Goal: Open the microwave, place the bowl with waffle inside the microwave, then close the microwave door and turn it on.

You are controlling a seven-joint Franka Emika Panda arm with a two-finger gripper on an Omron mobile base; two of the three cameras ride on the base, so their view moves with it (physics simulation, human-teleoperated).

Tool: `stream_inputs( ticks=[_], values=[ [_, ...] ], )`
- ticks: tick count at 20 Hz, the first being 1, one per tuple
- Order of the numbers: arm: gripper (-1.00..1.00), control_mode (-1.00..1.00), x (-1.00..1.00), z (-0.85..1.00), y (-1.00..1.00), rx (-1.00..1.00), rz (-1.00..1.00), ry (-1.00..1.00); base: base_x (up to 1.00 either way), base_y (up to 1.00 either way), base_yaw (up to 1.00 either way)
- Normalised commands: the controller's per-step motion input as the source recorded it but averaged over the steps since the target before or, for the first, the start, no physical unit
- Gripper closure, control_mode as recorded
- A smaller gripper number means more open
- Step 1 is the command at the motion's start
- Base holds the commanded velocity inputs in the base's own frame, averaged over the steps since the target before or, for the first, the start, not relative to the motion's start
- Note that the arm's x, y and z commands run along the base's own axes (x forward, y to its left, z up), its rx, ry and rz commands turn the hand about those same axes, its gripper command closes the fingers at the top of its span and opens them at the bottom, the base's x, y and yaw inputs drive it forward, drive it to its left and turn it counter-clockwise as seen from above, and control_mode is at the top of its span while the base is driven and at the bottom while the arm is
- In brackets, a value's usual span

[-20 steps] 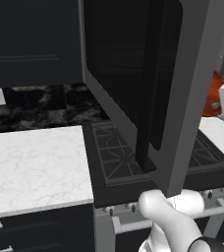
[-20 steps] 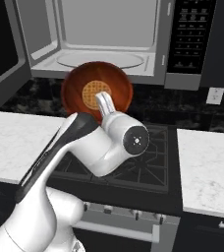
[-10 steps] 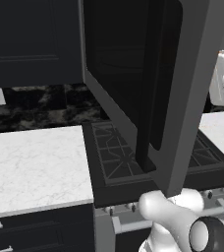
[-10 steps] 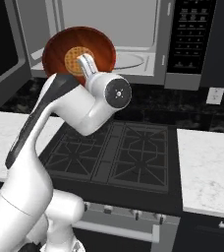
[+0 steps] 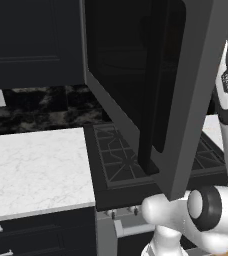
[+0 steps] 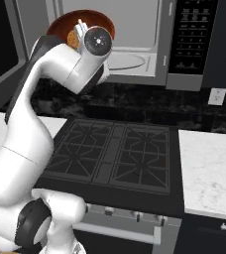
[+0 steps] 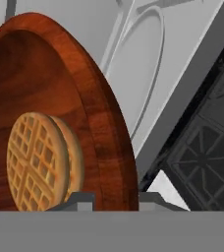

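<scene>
The microwave [image 6: 135, 44] hangs above the stove with its pale cavity showing. The microwave door [image 5: 151, 85] is swung wide open toward me, its slim dark handle [image 5: 148, 100] facing the camera. At the cavity's left mouth the reddish-brown bowl [image 6: 92, 21] is lifted and tilted, partly hidden behind my wrist. A round waffle [image 7: 33, 167] leans inside the bowl [image 7: 60, 108]. My gripper [image 7: 115, 202] is shut on the bowl's rim, one fingertip on each side of it. Beyond the bowl lies the round turntable [image 7: 138, 64].
The black stove [image 6: 115, 154] sits directly below, with white marble counters on the left [image 5: 31, 170] and right [image 6: 214, 168]. The microwave's control panel [image 6: 189, 39] is on the cavity's right. Dark navy cabinets [image 5: 31, 40] flank the oven. The open door blocks the left side.
The arm has carried the bowl with the waffle upward and to the left, from above the stove to the mouth of the open cavity. The door has stayed open.
</scene>
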Motion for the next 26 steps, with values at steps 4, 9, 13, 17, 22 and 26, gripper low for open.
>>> stream_inputs(
  ticks=[4,9,13,17,22,26],
  values=[
    [1.0,-1.0,0.78,-0.01,0.18,-0.05,-0.16,0.28,0.0,0.0,0.0],
    [1.0,-1.0,0.68,0.0,0.07,0.0,-0.11,0.21,0.0,0.0,0.0],
    [1.0,-1.0,0.71,-0.17,0.0,0.0,-0.08,0.24,0.0,0.0,0.0],
    [1.0,-1.0,0.67,-0.17,0.0,0.0,-0.07,0.17,0.0,0.0,0.0],
    [1.0,-1.0,0.69,-0.22,0.0,0.01,-0.04,0.07,0.0,0.0,0.0],
    [1.0,-1.0,0.69,-0.51,0.0,0.03,-0.03,0.01,0.0,0.0,0.0]
  ],
)
